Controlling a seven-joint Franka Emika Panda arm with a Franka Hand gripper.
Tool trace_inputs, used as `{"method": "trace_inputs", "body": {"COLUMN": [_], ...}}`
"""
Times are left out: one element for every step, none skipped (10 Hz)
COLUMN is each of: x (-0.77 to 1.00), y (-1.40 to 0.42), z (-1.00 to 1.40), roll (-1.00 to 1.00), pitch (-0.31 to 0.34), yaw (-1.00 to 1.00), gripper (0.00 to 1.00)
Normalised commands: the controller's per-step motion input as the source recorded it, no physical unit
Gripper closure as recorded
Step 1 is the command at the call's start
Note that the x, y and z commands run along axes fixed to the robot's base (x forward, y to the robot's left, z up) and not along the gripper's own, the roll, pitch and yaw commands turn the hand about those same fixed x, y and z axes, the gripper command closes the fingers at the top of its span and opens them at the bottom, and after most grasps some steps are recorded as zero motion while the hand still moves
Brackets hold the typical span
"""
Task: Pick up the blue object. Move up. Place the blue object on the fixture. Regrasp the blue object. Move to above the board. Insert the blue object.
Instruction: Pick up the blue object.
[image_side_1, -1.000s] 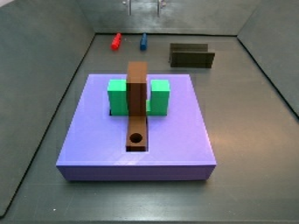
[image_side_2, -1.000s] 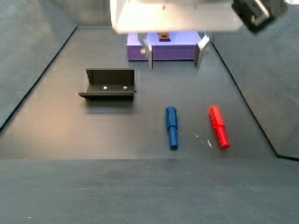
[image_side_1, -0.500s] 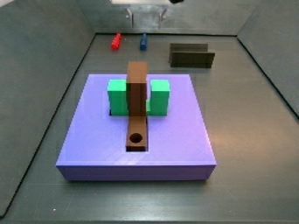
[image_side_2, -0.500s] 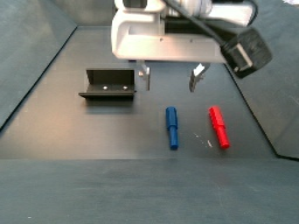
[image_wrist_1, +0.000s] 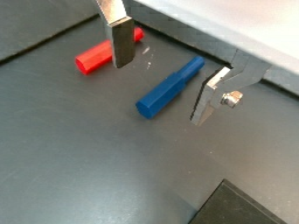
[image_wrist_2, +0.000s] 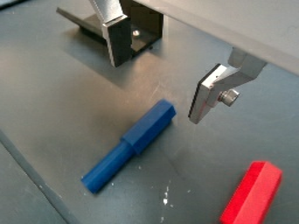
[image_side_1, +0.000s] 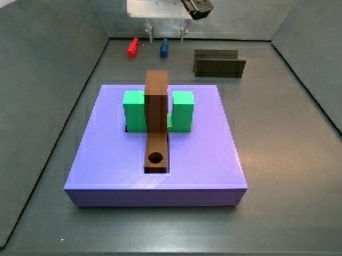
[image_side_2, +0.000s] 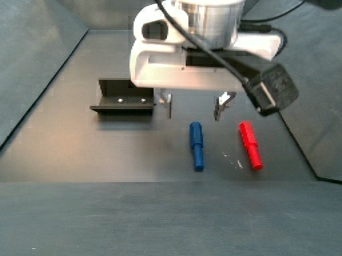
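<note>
Blue plastic, a slim cylindrical peg, lies flat on the grey floor, and in a side view the gripper has dropped lower over it than a moment ago (the pick is coming). Both wrist views show the silver fingers spread wide, empty, touching nothing, with the blue peg below them, beside the red peg.
</note>
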Motion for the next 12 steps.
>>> {"method": "trace_inputs", "body": {"x": [0.12,0.13,0.05,0.07,0.04,0.0,0.0,0.0,0.0,0.0,0.0,0.0], "y": [0.07,0.05,0.0,0.0,0.0,0.0,0.0,0.0,0.0,0.0,0.0,0.0], "z": [-0.42,-0.4,-0.4,-0.28,-0.27,-0.34,-0.04,0.0,0.0,0.0,0.0,0.0], "roll": [-0.2,-0.19,-0.11,-0.01,0.0,0.0,0.0,0.0,0.0,0.0,0.0,0.0], "pitch": [-0.164,-0.157,-0.171,-0.133,-0.133,-0.187,-0.037,0.0,0.0,0.0,0.0,0.0], "yaw": [-0.07,-0.06,0.0,-0.03,-0.04,0.0,0.0,0.0,0.0,0.0,0.0,0.0], "gripper": [0.0,0.0,0.0,0.0,0.0,0.0,0.0,0.0,1.0,1.0,1.0,1.0]}}
